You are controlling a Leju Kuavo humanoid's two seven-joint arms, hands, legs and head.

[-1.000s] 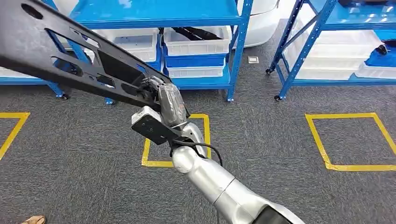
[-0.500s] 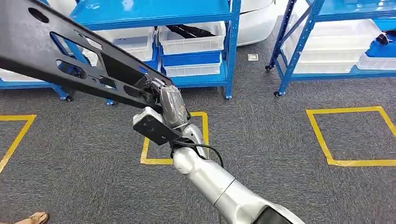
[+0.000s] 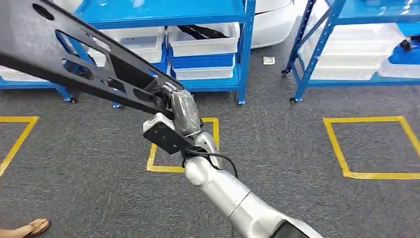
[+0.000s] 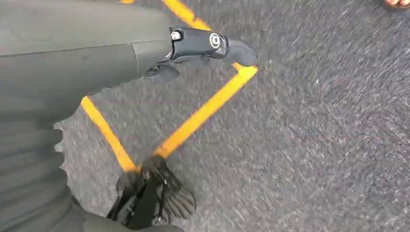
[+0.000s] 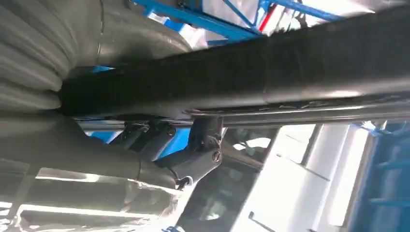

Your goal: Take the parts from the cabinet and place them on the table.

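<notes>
Carrying a long black part (image 3: pixel 74 59) across the upper left of the head frame, right hand (image 3: pixel 171 101) clenched around its lower end near centre. Blue racks (image 3: pixel 247 54) and yellow floor squares (image 3: pixel 369 146) have slid slightly versus earlier, so camera moved; robot likely walking, table not visible. Part is flat dark metal with cutouts. Left hand (image 4: pixel 203 46) hangs over carpet, fingers loose, holding nothing.

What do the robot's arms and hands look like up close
The right arm is a smooth silver tube with a rounded joint and a looping black cable. A black camera box sits at its wrist. The right hand is grey and glossy. The left hand has a grey cover and dark fingers with round screws.
</notes>
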